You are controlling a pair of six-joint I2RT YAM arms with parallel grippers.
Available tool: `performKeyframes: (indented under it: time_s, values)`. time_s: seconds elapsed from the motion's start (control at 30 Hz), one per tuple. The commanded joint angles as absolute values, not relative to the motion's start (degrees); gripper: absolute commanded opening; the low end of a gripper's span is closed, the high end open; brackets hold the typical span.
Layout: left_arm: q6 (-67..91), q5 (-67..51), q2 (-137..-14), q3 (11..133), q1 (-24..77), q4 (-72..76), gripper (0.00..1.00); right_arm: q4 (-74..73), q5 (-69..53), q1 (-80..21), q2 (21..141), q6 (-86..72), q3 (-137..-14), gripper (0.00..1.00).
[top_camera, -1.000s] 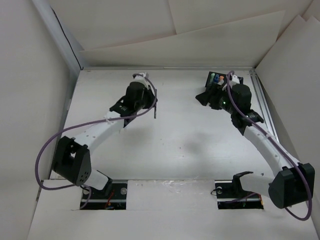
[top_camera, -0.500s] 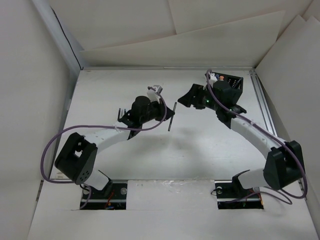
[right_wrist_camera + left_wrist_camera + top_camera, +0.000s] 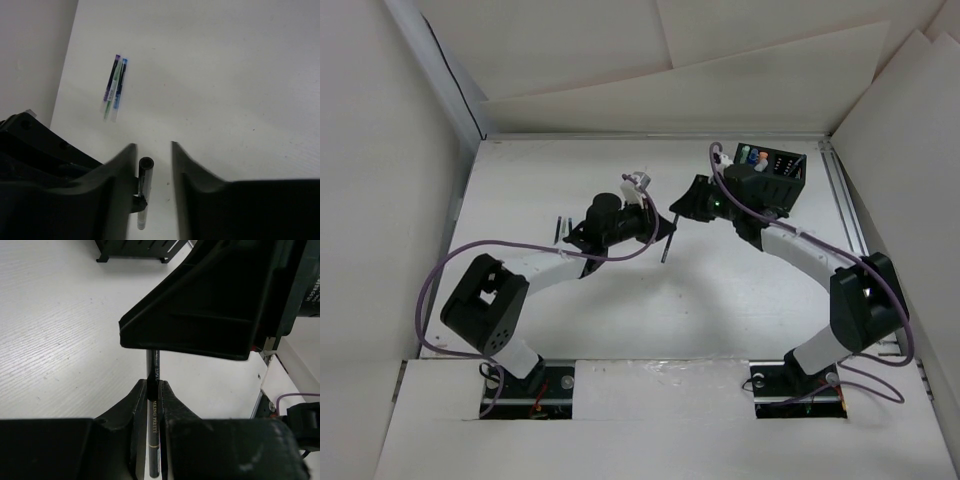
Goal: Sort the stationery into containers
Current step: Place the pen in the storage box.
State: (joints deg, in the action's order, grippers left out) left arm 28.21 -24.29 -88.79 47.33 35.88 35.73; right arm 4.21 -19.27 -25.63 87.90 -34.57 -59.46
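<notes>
A slim black pen (image 3: 667, 240) with gold lettering (image 3: 154, 432) is clamped upright in my left gripper (image 3: 154, 383), which is shut on its middle. My right gripper (image 3: 152, 147) hangs over the pen's open top end (image 3: 145, 172). Its jaws straddle that end: the pen rests against the left finger (image 3: 117, 175), with a clear gap to the right one. Both grippers (image 3: 660, 226) (image 3: 682, 212) meet over the table's middle. The black organiser box (image 3: 782, 166) stands at the back right with blue and orange pieces (image 3: 752, 155) sticking up. Three slim pieces (image 3: 114, 89), purple, green and blue, lie side by side on the table.
The three loose pieces (image 3: 560, 229) lie left of my left arm. The right gripper's body (image 3: 210, 305) fills the top of the left wrist view. The organiser's base (image 3: 135, 249) shows at that view's top edge. White walls enclose the table (image 3: 720, 290).
The left arm carried the black pen rightward to the table's middle. The right gripper left the organiser, came over the pen's top, and its jaws narrowed around it.
</notes>
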Motion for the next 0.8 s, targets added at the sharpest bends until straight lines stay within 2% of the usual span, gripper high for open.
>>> performKeyframes:
  time_s: [0.0, 0.13, 0.23, 0.37, 0.4, 0.47, 0.6, 0.67, 0.77]
  values:
    - [27.8, -26.8, -88.9, 47.9, 35.7, 40.1, 0.0, 9.7, -19.4, -26.0, 88.7, -35.8, -62.1, 0.29]
    - [27.8, -26.2, -88.9, 47.9, 35.7, 40.6, 0.0, 10.3, -19.4, -26.0, 89.2, -36.4, -61.5, 0.09]
    - [28.3, -26.2, -88.9, 47.9, 35.7, 41.1, 0.0, 10.3, -18.7, -26.0, 89.2, -37.7, -61.5, 0.0]
    - [28.3, -27.2, -88.2, 46.8, 35.7, 42.7, 0.37, 10.3, -17.8, -24.7, 88.4, -37.7, -61.0, 0.0]
    - [28.3, -27.8, -87.6, 46.3, 35.7, 42.7, 0.49, 10.3, -17.1, -24.7, 87.6, -37.7, -61.0, 0.0]
    - [27.6, -27.8, -87.0, 45.6, 35.7, 42.7, 0.55, 10.3, -16.6, -22.4, 86.8, -37.7, -61.0, 0.0]
    - [26.3, -27.2, -83.5, 44.2, 35.7, 42.7, 0.6, 9.7, -16.6, -17.2, 85.4, -37.7, -61.7, 0.0]
    - [25.5, -25.9, -81.1, 43.3, 35.7, 40.8, 0.65, 9.7, -16.6, -12.7, 84.9, -37.7, -63.0, 0.0]
    - [24.3, -23.2, -78.3, 41.1, 35.7, 38.9, 0.68, 6.9, -13.6, -5.7, 84.9, -37.7, -65.8, 0.0]
